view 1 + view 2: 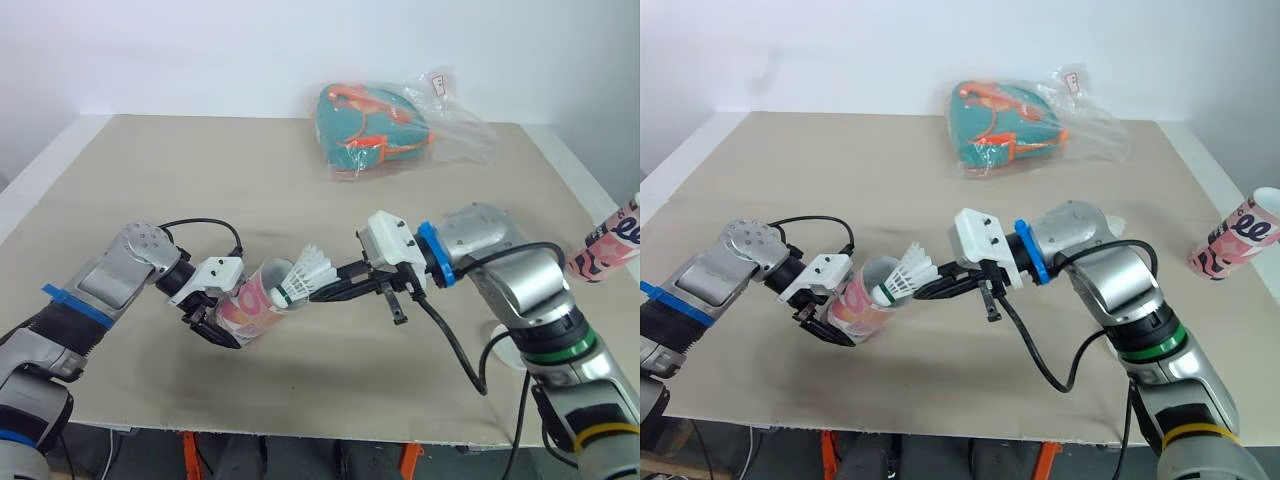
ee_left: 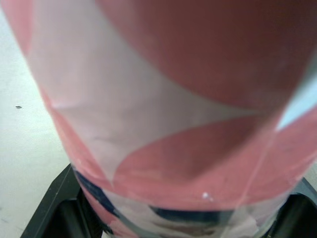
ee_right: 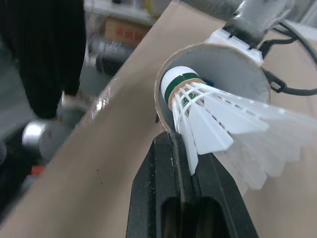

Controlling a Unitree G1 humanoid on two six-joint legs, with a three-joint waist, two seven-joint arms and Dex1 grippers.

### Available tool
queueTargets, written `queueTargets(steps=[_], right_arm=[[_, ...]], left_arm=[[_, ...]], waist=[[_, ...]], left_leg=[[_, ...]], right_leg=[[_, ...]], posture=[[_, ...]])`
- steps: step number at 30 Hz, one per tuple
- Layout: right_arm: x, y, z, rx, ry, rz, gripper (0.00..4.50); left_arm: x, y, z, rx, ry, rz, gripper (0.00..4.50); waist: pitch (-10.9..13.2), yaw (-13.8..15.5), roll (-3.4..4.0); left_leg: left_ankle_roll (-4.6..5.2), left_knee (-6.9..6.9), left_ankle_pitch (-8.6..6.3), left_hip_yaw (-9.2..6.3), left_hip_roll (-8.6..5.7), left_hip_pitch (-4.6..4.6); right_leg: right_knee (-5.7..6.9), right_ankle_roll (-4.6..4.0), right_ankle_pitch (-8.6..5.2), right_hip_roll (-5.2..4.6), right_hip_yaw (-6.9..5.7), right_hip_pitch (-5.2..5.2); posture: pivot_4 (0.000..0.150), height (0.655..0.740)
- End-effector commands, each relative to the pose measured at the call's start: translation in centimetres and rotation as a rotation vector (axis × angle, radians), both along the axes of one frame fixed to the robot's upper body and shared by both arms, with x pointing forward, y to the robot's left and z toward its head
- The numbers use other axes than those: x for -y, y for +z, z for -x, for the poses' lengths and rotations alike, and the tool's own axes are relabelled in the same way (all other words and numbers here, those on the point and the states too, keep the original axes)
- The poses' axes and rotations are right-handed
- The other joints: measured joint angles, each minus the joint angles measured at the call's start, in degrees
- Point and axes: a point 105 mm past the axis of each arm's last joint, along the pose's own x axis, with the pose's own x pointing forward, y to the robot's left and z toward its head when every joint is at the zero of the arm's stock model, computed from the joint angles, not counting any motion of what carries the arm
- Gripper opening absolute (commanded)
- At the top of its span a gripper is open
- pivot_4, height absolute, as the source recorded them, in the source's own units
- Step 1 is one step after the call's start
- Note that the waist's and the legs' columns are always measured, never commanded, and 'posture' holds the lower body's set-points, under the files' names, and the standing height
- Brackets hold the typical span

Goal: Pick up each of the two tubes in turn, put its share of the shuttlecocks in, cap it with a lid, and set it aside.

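Observation:
A pink-and-white patterned tube [image 1: 252, 306] lies tilted just above the table with my left gripper [image 1: 215, 326] shut around its lower body; its wall looms close in the left wrist view [image 2: 163, 99]. My right gripper [image 1: 317, 292] is shut on the skirt of a white shuttlecock [image 1: 308, 271]. The shuttlecock's green-banded cork [image 3: 179, 79] points into the tube's open mouth [image 3: 218, 54] and sits at the rim. A second pink tube [image 1: 1237, 236] stands tilted at the table's right edge.
A clear plastic bag [image 1: 400, 125] holding a teal and orange item lies at the back centre. A small white object [image 1: 503, 356] rests under my right forearm near the front edge. Another white piece [image 1: 1116, 224] peeks out behind my right arm.

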Motion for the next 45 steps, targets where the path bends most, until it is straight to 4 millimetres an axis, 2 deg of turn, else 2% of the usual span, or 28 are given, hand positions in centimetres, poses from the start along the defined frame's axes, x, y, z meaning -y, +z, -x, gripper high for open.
queueTargets(steps=[1,4,5,6,7,11,15,18,21,22,26,30,32,34,38,45], right_arm=[[-0.4,0.8,-0.1,0.044,0.025,-0.009,0.06],[-0.7,1.4,0.2,0.021,0.045,-0.026,0.06],[-0.4,1.6,0.7,0.016,0.074,-0.025,0.66],[-0.2,1.8,0.9,0.029,0.085,-0.025,0.82],[0.0,1.9,1.0,0.039,0.084,-0.024,1.28],[0.9,2.6,1.6,0.032,0.078,-0.035,3.28],[2.4,3.4,1.2,0.014,-0.008,-0.076,3.28],[5.2,3.5,-0.8,-0.002,-0.195,-0.11,3.28],[10.5,1.9,-4.1,-0.021,-0.526,-0.128,3.28],[12.8,1.1,-5.1,-0.038,-0.649,-0.14,3.28],[20.5,-1.2,-6.8,-0.07,-1.023,-0.218,3.28],[24.8,-2.2,-7.8,-0.064,-1.234,-0.305,3.28],[25.8,-2.8,-8.1,-0.07,-1.289,-0.322,3.28],[25.9,-3.1,-8.4,-0.075,-1.31,-0.343,3.28],[25.0,-4.3,-9.1,-0.102,-1.315,-0.344,3.28],[24.8,-5.3,-11.3,-0.093,-1.397,-0.312,3.28]], left_arm=[[0.0,-0.4,0.2,-0.005,0.006,-0.007,3.07],[-0.1,-0.5,0.3,-0.005,0.009,-0.006,3.07],[-0.1,-0.5,0.3,-0.005,0.009,-0.005,3.07],[-0.1,-0.5,0.3,-0.005,0.01,-0.005,3.07],[0.0,-0.5,0.3,-0.005,0.01,-0.005,3.07],[0.0,-0.5,0.3,-0.005,0.008,-0.002,3.07],[0.2,-0.5,0.4,-0.005,0.006,-0.001,3.07],[0.2,-0.4,0.4,-0.004,0.007,0.001,3.07],[0.2,-0.4,0.5,-0.004,0.012,0.002,3.07],[0.1,-0.5,0.5,-0.006,0.013,0.002,3.07],[0.0,-0.6,0.6,-0.008,0.016,0.001,3.07],[0.1,-0.6,0.5,-0.002,0.008,0.001,3.07],[0.2,-0.6,0.4,0.002,0.004,0.004,3.07],[0.3,-0.6,0.3,0.006,0.001,0.005,3.07],[0.5,-0.7,0.2,0.008,-0.002,0.01,3.07],[0.4,-0.7,0.2,0.007,0.008,0.01,3.07]], waist=[[0.0,0.02,0.0],[0.0,-0.04,0.0],[0.0,-0.03,0.0],[0.0,0.0,0.0],[0.0,0.02,0.0],[0.0,0.03,0.0],[0.0,0.03,0.0],[0.0,0.17,-0.01],[-0.01,0.47,-0.04],[-0.02,0.58,-0.06],[-0.03,0.66,-0.01],[-0.04,0.35,0.06],[-0.04,0.1,0.06],[-0.04,-0.08,0.06],[-0.05,-0.05,0.09],[-0.05,0.01,0.1]], left_leg=[[0.0,0.0,0.0,0.0,0.0,0.0],[0.0,0.0,0.0,0.03,0.0,0.0],[0.0,0.0,0.0,0.02,0.0,0.0],[0.0,0.0,0.0,0.01,0.0,0.0],[0.0,-0.01,0.0,0.0,0.0,0.0],[0.0,-0.01,0.0,0.02,-0.01,-0.01],[0.0,-0.01,0.0,0.01,-0.01,0.0],[0.0,0.0,0.0,0.02,-0.02,0.0],[0.0,0.0,0.0,0.05,-0.05,-0.01],[0.0,0.0,0.0,0.05,-0.06,-0.01],[0.03,-0.05,-0.02,0.1,-0.09,-0.01],[0.04,-0.07,-0.03,0.15,-0.1,0.02],[0.04,-0.06,-0.03,0.16,-0.1,0.06],[0.04,-0.04,-0.03,0.16,-0.11,0.1],[0.04,-0.01,-0.02,0.14,-0.15,0.13],[0.03,0.05,-0.02,0.14,-0.2,0.14]], right_leg=[[0.0,0.0,0.0,0.0,0.0,0.0],[0.0,-0.03,0.02,-0.01,0.03,0.0],[0.01,-0.04,0.02,-0.01,0.03,-0.01],[0.02,-0.07,0.02,0.0,0.02,-0.01],[0.02,-0.07,0.02,0.0,0.01,0.0],[0.02,-0.06,0.01,-0.02,0.02,0.0],[0.02,-0.06,0.0,-0.02,0.01,0.0],[0.02,-0.06,0.01,-0.04,0.01,0.02],[0.01,-0.07,0.0,-0.09,0.02,0.04],[0.0,-0.08,0.01,-0.1,0.02,0.04],[0.0,-0.18,0.03,-0.1,0.08,0.0],[0.0,-0.24,0.11,-0.1,0.15,-0.01],[0.0,-0.21,0.11,-0.1,0.16,0.03],[0.0,-0.12,0.08,-0.1,0.16,0.09],[0.0,0.06,0.02,-0.11,0.17,0.16],[-0.01,0.09,0.05,-0.15,0.21,0.2]], posture=[[0.15,0.74],[0.15,0.74],[0.15,0.74],[0.15,0.74],[0.15,0.74],[0.15,0.74],[0.15,0.74],[0.15,0.74],[0.15,0.74],[0.15,0.74],[0.15,0.74],[0.15,0.74],[0.15,0.74],[0.15,0.74],[0.15,0.74],[0.15,0.74]])
